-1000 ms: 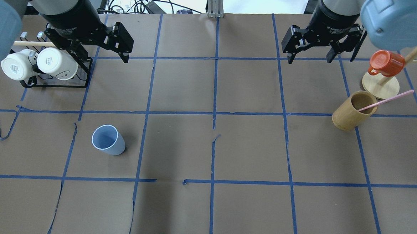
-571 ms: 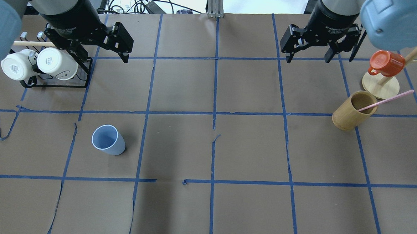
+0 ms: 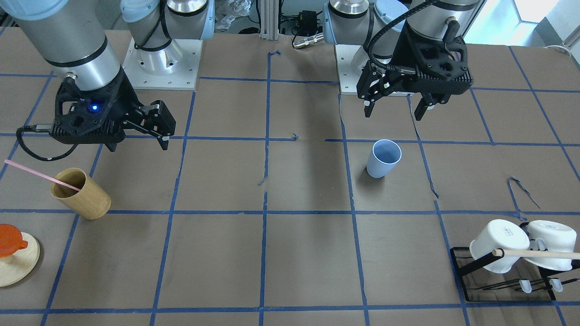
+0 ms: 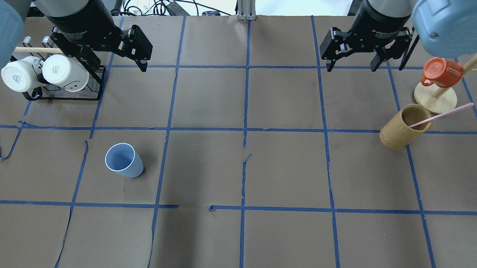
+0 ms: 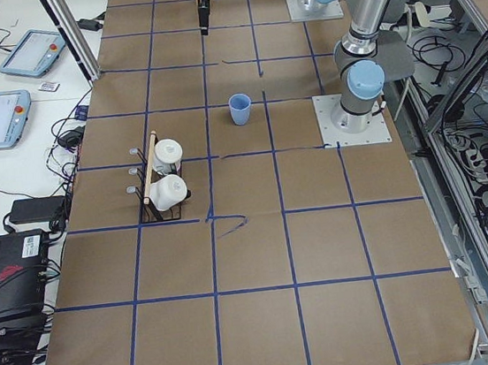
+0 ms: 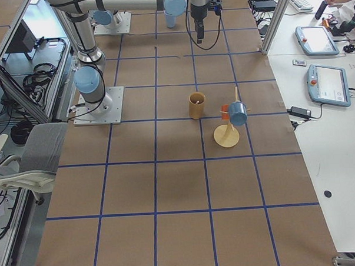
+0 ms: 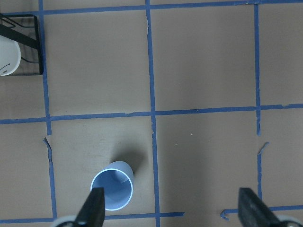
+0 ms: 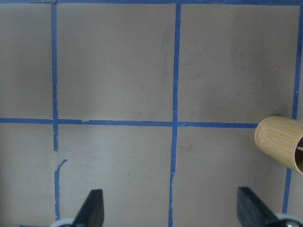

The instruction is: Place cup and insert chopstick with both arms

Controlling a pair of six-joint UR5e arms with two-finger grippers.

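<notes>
The light-blue cup [image 4: 123, 160] stands upright on the brown table, left of centre; it also shows in the front view [image 3: 383, 158], the left side view [image 5: 239, 109] and the left wrist view [image 7: 112, 190]. The pale-pink chopstick [image 4: 441, 115] leans in a tan wooden cup [image 4: 404, 126] at the right, also seen in the front view [image 3: 41, 174]. My left gripper [image 4: 111, 60] is open and empty, high above the table behind the cup. My right gripper [image 4: 352, 67] is open and empty, high up, back-left of the wooden cup [image 8: 281, 146].
A black rack [image 4: 61, 94] with two white mugs and a pale wooden rod [image 4: 38, 50] stands at the back left. A wooden mug tree [image 4: 434, 99] with an orange mug [image 4: 441, 73] stands just behind the wooden cup. Blue tape lines grid the table.
My right gripper has drifted slightly to the left. The left gripper, the cup and the chopstick have barely moved.
</notes>
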